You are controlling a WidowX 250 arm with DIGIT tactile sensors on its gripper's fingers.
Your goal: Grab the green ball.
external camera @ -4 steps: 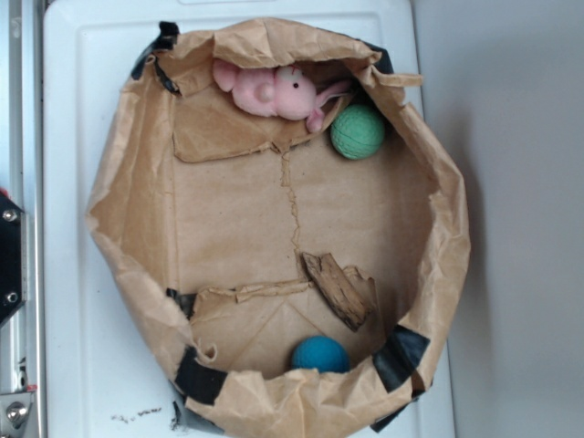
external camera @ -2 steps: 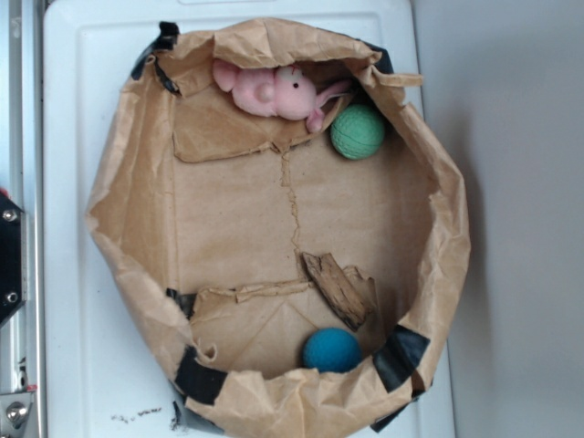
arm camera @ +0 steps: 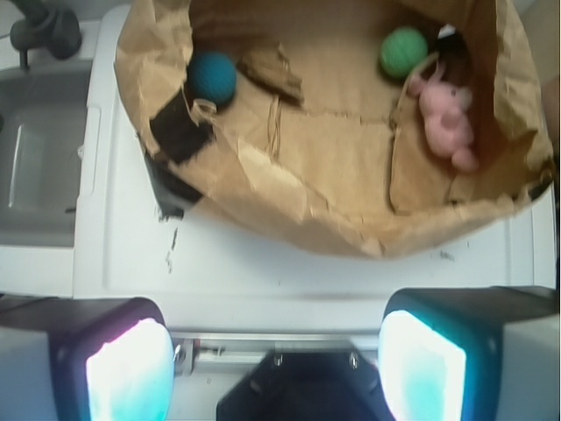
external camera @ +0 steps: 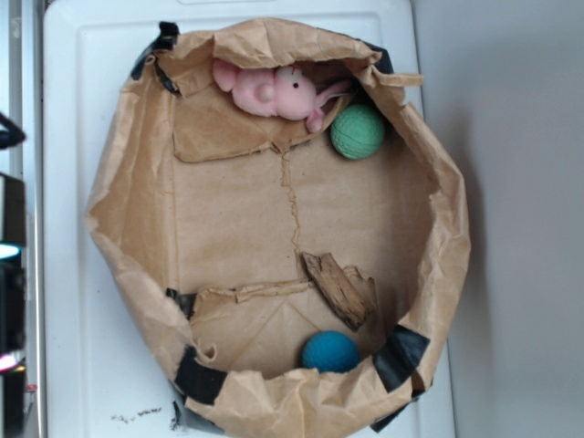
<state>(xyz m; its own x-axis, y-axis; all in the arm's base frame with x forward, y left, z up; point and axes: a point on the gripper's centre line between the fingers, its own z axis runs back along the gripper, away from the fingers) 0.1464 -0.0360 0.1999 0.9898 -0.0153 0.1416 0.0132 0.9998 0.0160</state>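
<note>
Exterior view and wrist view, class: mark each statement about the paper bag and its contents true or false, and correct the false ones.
1. The mint-green ribbed ball lies beside the pink plush toy. True.
2. The dark teal-blue ball is next to the pink plush toy. False: it lies at the opposite end of the crumpled brown paper bag.
3. The gripper holds the mint-green ribbed ball. False: its fingers are apart and empty, outside the bag.
4. A torn scrap of brown cardboard lies on the bag floor near the dark teal-blue ball. True.
5. The bag sits on a white surface. True.
</note>
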